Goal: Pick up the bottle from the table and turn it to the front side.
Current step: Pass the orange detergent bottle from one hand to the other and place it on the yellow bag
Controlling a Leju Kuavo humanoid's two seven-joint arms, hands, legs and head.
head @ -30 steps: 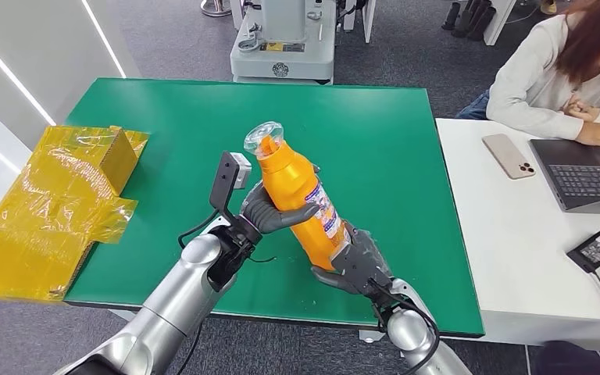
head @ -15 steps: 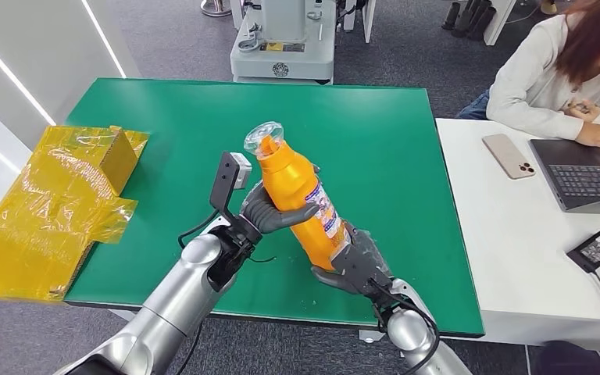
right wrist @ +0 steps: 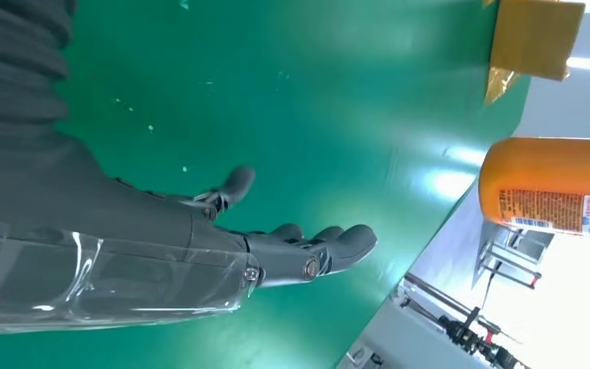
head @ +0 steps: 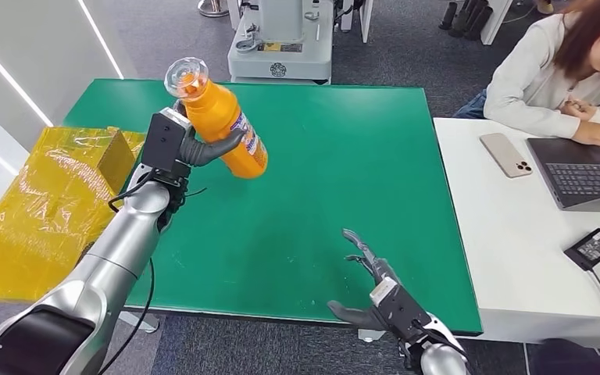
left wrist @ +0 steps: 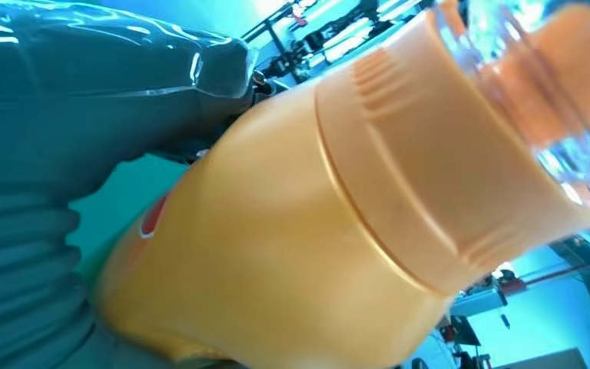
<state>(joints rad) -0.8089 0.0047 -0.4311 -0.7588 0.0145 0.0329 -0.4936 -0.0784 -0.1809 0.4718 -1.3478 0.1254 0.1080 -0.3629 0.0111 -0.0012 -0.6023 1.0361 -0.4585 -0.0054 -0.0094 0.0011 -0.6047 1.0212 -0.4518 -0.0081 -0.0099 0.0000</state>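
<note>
Grips the orange bottle (head: 223, 121) in the left hand (head: 195, 148), raised clear above the green table (head: 344, 156) near its far left corner, clear cap (head: 185, 76) tilted away. Holds nothing in the right hand (head: 375, 293), fingers spread, by the near edge.

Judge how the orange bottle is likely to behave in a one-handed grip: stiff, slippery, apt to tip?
The orange bottle probably stays rigid: its wall shows no dent where the left hand grips it. Its glossy plastic may be slippery. It hangs tilted, held at mid-body above the green table, so it could pivot; the open right hand gives no support.
</note>
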